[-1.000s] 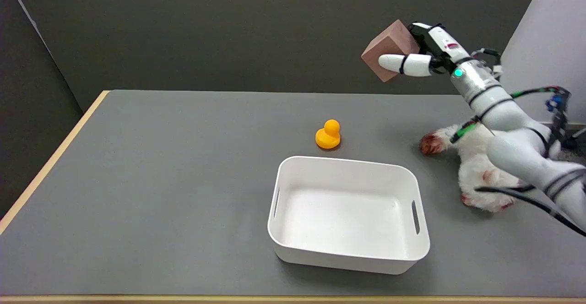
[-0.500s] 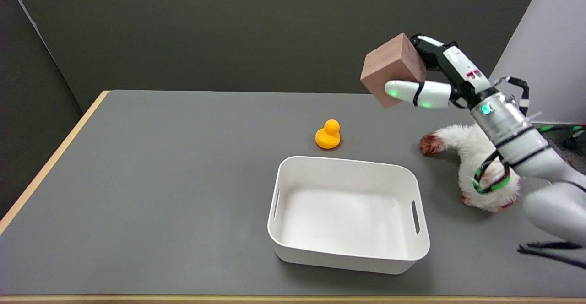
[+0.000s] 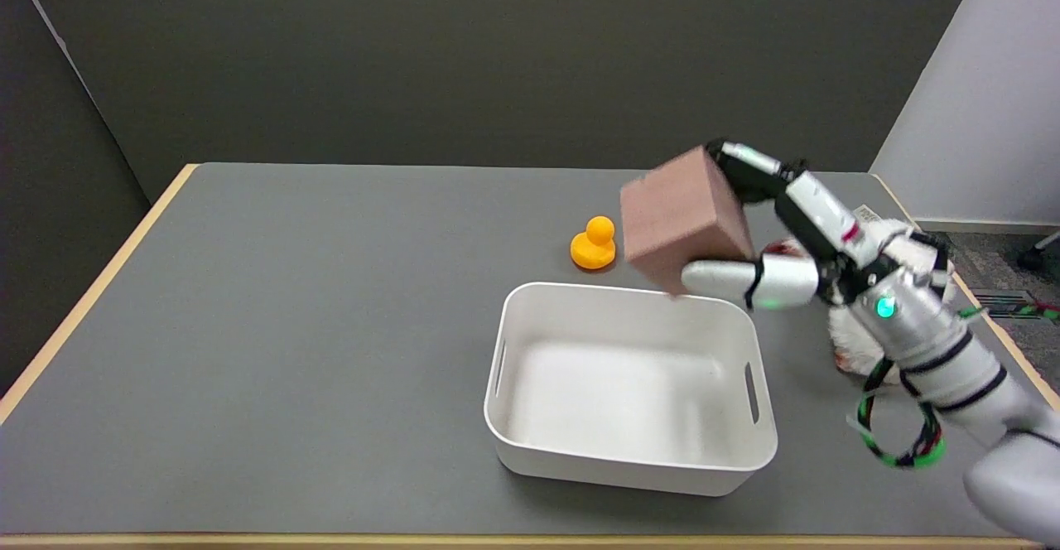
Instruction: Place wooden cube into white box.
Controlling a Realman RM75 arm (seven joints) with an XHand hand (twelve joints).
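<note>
Over the far right corner of the white box [image 3: 530, 442], the right robot hand [image 3: 774, 239] is holding the wooden cube [image 3: 681, 214] up in the air. Grip looks like this: one white finger wraps under the cube's lower right edge, and darker fingers come around its upper right side, so the block is clamped between them. The cube is tilted, one corner pointing down toward the box's far rim, and it's clearly off the tabletop [image 3: 290, 326], not touching the box as far as I can see.

White box itself sits on the grey tabletop toward the near edge, a bit right of centre. It's a rounded rectangular tub with a slot handle on each short side, and nothing is in it.

Just beyond the box's far rim and left of the cube there's a small orange duck-shaped toy [image 3: 594, 243] standing on the tabletop, apart from the box. Behind the robot's wrist, on the right, a white fluffy plush toy [image 3: 853, 343] with reddish patches is lying down, mostly hidden by the arm, so I can't really say what it is.

The white arm comes in from the lower right, with a green light glowing on the wrist and a green-and-black cable looped under it.
</note>
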